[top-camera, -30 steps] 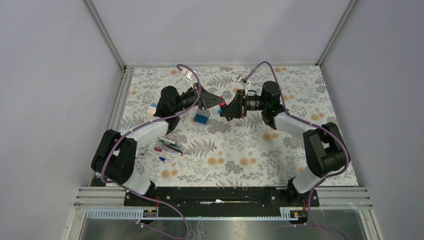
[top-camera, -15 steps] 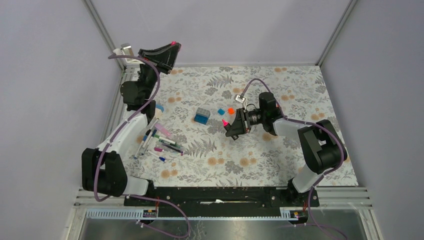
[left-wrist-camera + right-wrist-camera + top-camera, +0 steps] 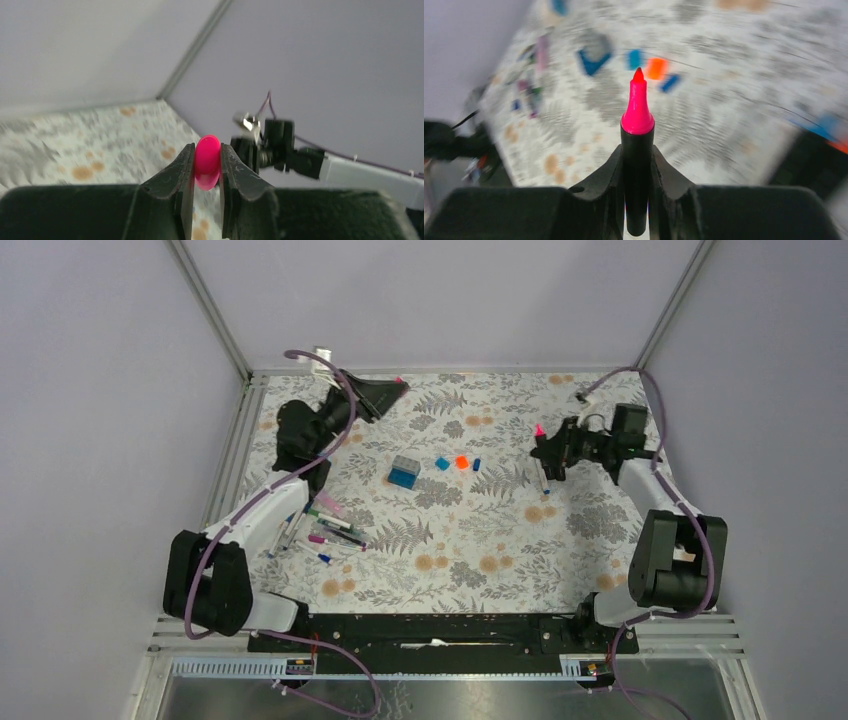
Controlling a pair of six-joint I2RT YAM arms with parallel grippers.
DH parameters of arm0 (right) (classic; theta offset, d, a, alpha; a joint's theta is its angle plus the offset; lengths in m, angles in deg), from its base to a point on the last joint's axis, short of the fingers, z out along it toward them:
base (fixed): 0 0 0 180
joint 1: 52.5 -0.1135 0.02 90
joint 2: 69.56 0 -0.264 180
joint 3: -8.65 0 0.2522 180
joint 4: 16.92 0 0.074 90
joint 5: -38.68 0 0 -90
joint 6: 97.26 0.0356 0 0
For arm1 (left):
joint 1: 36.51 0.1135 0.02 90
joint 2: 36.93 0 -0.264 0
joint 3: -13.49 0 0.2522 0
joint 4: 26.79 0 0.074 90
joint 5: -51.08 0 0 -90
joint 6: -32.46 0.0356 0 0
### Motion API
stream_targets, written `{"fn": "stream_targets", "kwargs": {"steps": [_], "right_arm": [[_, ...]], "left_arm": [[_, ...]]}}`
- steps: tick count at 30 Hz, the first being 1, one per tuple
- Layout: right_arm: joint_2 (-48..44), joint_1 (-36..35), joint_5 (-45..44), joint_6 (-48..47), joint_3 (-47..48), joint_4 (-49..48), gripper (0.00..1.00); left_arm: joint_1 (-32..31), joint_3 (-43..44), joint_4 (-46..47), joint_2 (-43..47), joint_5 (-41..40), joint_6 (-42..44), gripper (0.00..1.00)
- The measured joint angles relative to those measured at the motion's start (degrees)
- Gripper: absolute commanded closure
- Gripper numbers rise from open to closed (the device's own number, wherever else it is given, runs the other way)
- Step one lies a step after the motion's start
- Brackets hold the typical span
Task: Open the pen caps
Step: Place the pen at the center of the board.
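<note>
Pink cap off, arms pulled wide: drop & smear risk

Risks: pink cap (image 3: 207, 161) sits edge-on right at the tips of the L gripper (image 3: 207, 150), w/ little pad contact, so a jolt could pop it out, and from that height near the middle of the far edge it could bounce off the mat (image 3: 600, 540). The marker (image 3: 637, 107) has a bare nib well past the R gripper (image 3: 637, 155) fingertips, so a low pass or tip-first set-down would ink the mat, and the long overhang may let it pivot. Fingers: both pairs nearly closed, L pinching the cap, R clamped on the black barrel. Orange cap (image 3: 655, 68) & blue cap (image 3: 634, 59) lie loose beyond the nib. Pose: L arm stretched toward the middle of the far edge, gripper raised, aimed at the R arm; R arm drawn to the far right, nib pointing to mat centre
</note>
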Motion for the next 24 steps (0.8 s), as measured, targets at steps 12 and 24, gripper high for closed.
{"fn": "stream_targets", "kwargs": {"steps": [12,24], "right_arm": [[7.6,15.0,-23.6,-9.8,6.0,11.9,0.92],[27.6,15.0,-25.9,-11.5,22.0,21.6,0.77]], "left_arm": [[-20.4,6.0,-27.1,-13.4,-2.4,13.7,1.00],[-22.4,6.0,-31.9,-15.2,-5.1,16.6,1.00]]}}
